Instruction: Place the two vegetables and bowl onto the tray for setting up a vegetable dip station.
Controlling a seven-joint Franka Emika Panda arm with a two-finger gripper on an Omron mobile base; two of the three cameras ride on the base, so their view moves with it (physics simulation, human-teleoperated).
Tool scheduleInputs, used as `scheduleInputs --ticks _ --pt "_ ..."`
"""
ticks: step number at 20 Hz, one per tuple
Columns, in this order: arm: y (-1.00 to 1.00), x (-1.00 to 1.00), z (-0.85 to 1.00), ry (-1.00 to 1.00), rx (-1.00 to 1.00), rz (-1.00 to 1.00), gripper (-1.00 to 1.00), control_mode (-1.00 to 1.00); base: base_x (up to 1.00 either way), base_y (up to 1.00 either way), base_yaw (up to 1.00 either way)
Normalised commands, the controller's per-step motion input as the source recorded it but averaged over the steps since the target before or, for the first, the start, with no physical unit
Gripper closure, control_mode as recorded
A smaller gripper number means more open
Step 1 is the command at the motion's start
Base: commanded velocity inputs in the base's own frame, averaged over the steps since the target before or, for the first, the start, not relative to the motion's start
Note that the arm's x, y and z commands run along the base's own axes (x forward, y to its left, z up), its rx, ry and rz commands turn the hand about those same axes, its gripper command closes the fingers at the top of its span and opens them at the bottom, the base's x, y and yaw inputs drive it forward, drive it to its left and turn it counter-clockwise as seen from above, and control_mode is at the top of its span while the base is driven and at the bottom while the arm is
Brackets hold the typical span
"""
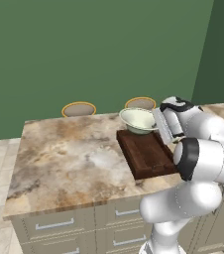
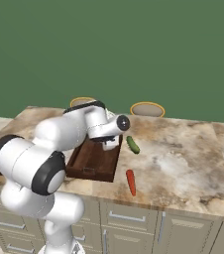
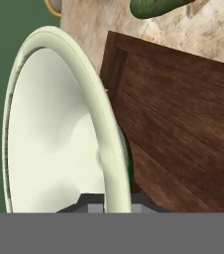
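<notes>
One of three items in hand | gripper (image 3: 105, 201) was clamped on round pale cream-green ceramic bowl's (image 1: 138, 119) rim, held above far end of dark brown rectangular wooden tray (image 1: 146, 154) | next: lower level, release | small dark green cucumber (image 2: 133, 144), slim orange-red carrot (image 2: 131, 182) lay on tabletop (image 1: 69, 154) beside tray

Bowl (image 1: 138, 120) over tray's (image 1: 146, 155) far end, cucumber (image 2: 133, 144) and carrot (image 2: 131, 182) right of tray

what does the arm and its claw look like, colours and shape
The arm is glossy white, built from fat rounded segments like stacked cylinders. Black bands ring the joints, seen at the elbow and near the wrist. A dark round cap sits on the wrist's side. No cables or markings show. The claw appears as small dark grey finger tips.
</notes>
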Motion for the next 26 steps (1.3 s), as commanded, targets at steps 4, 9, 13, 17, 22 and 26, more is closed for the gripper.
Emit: scheduleInputs --ticks 4,9,13,17,22,26 --pt "-0.01 0.00 -0.30 0.00 0.00 0.00 1.00 -1.00 0.00 0.00 0.00" --pt "0.00 0.00 -0.43 0.00 0.00 0.00 1.00 -1.00 0.00 0.00 0.00" --pt "0.00 0.00 -0.36 0.00 0.00 0.00 1.00 -1.00 0.00 0.00 0.00" --pt "-0.01 0.00 -0.17 0.00 0.00 0.00 1.00 -1.00 0.00 0.00 0.00" --pt "0.00 0.07 -0.08 -0.01 0.00 0.00 1.00 -1.00 0.00 0.00 0.00" --pt "0.00 0.07 -0.07 -0.03 0.00 0.00 1.00 -1.00 0.00 0.00 0.00"
